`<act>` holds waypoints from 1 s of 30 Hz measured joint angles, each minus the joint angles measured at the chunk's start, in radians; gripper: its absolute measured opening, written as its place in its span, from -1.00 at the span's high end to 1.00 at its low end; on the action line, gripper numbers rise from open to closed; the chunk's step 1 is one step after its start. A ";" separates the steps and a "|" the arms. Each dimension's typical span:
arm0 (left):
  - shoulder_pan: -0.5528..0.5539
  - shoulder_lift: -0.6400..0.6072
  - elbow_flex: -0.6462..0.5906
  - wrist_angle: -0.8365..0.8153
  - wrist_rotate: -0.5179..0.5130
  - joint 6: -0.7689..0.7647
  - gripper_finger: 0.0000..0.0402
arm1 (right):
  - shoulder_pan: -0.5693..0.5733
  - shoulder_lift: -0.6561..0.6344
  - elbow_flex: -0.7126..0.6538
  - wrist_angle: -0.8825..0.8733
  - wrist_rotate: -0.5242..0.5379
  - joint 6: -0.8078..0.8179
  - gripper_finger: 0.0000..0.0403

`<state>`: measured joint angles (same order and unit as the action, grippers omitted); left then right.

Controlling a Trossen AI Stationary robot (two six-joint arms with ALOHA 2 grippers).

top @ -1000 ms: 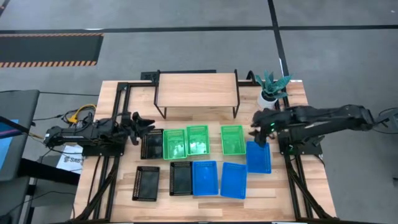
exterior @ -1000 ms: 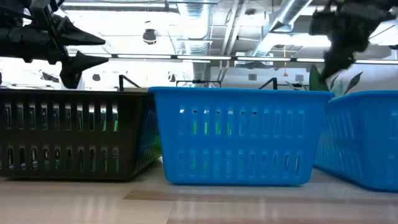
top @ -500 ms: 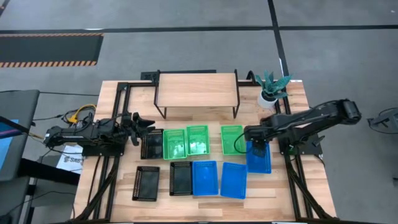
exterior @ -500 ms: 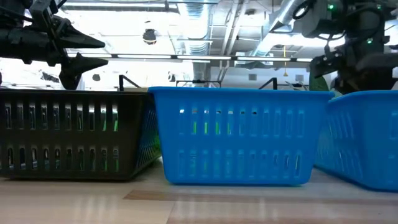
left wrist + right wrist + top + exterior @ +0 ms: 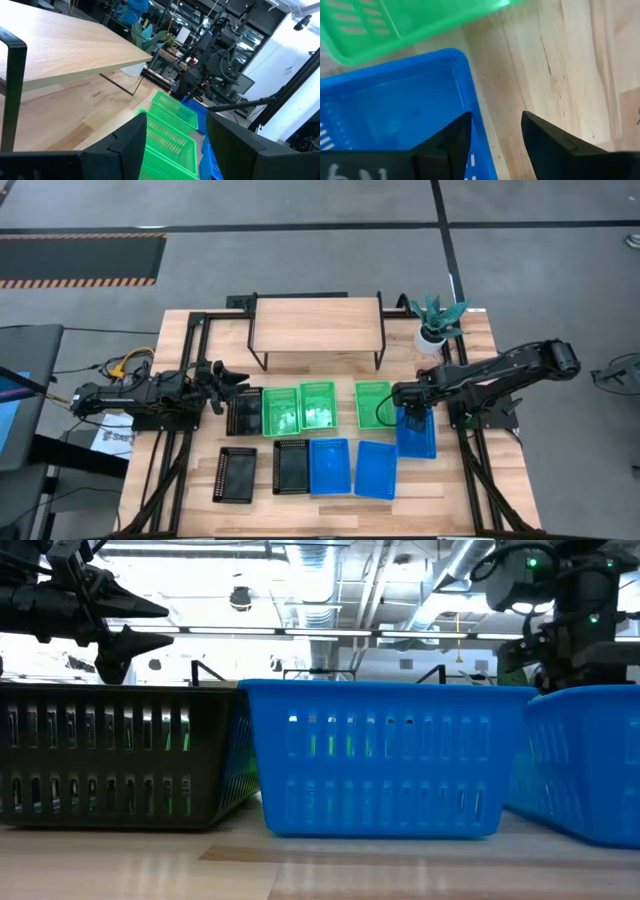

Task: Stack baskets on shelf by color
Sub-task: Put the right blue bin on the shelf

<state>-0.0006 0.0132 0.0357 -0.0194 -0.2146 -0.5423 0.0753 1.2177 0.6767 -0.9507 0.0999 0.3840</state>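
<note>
Nine perforated rectangular plastic baskets are counted: three black (image 5: 244,412), three bright green (image 5: 318,405), three blue (image 5: 329,466). One wood-topped shelf (image 5: 316,324) is seen.

Right claw (image 5: 492,131) open, its 2 dark fingers (image 5: 547,145) parted, one finger over the rim of a blue basket (image 5: 395,105), the other over bare wood. Blue basket rim corner sits just beside the gap between the fingers. A green basket (image 5: 395,25) lies just beside the blue one, edges close, contact unclear. Light wood tabletop (image 5: 570,65) fills the rest, grain lines visible.
</note>
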 joint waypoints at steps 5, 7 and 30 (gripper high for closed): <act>0.000 0.000 0.000 0.000 0.000 0.000 0.04 | 0.000 -0.001 -0.001 0.002 0.000 0.007 0.11; 0.000 0.000 0.000 -0.001 0.000 0.000 0.04 | 0.000 -0.001 -0.001 0.001 0.000 0.006 0.21; 0.000 0.000 0.000 -0.001 -0.001 -0.021 0.04 | 0.003 -0.001 0.149 -0.243 0.015 0.061 0.98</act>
<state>-0.0005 0.0132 0.0360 -0.0204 -0.2157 -0.5629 0.0788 1.2163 0.8257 -1.1935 0.1151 0.4450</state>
